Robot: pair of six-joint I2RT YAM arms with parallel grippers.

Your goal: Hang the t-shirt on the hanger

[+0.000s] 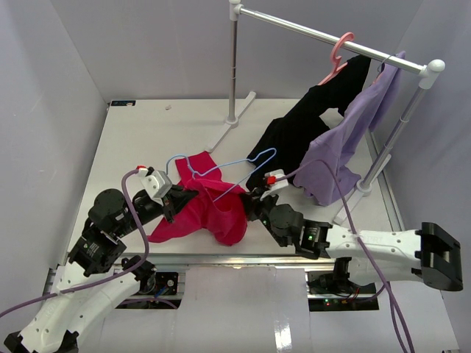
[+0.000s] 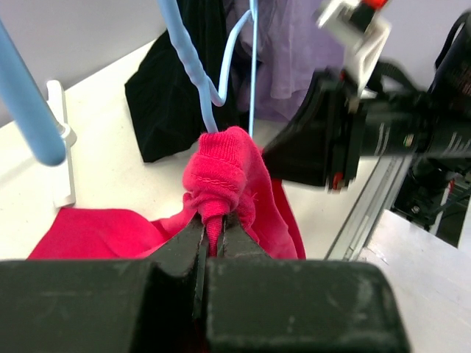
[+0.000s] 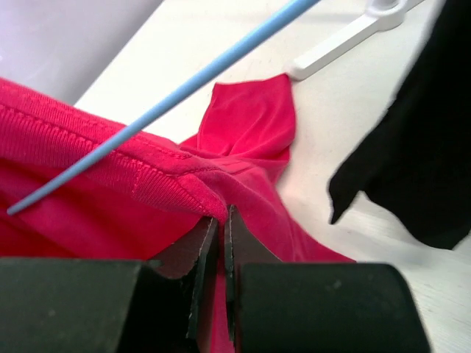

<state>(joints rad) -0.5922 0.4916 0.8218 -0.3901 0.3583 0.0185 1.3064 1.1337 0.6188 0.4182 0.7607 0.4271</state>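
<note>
Stage of task: partway. The t-shirt [image 1: 210,209] is bunched on the surface and not yet hung on the hanger [image 1: 221,168]. One shoulder remains to be dressed over the frame.
Left jaws: closed to a thin slit on a gathered fold of the t-shirt [image 2: 221,176]. The fold rises in a knot just beyond the tips, seen from the left wrist.
T-shirt: crumpled near the middle of the surface [image 1: 132,140], between the two arms. One sleeve or corner is spread toward the far side.
Hanger: thin light-blue wire, lying slantwise across the far part of the t-shirt. In the left wrist view its twisted neck [image 2: 188,51] stands just behind the held fold. One end of the frame has entered the fabric.
Right jaws: shut, with a ribbed edge of the t-shirt [image 3: 88,206] pinched between the tips. The hanger wire [image 3: 184,90] crosses above that edge.
Black garment [image 1: 302,132]: hangs from the rail, its lower part trailing on the surface to the right of the hanger.
Lavender garment [image 1: 346,140]: hangs beside the black one, farther right.
Rail [image 1: 309,29]: far right, also carrying a pink hanger [image 1: 340,51].
Containers: none in view. The rail is the only holder, and it bears the two other garments.
</note>
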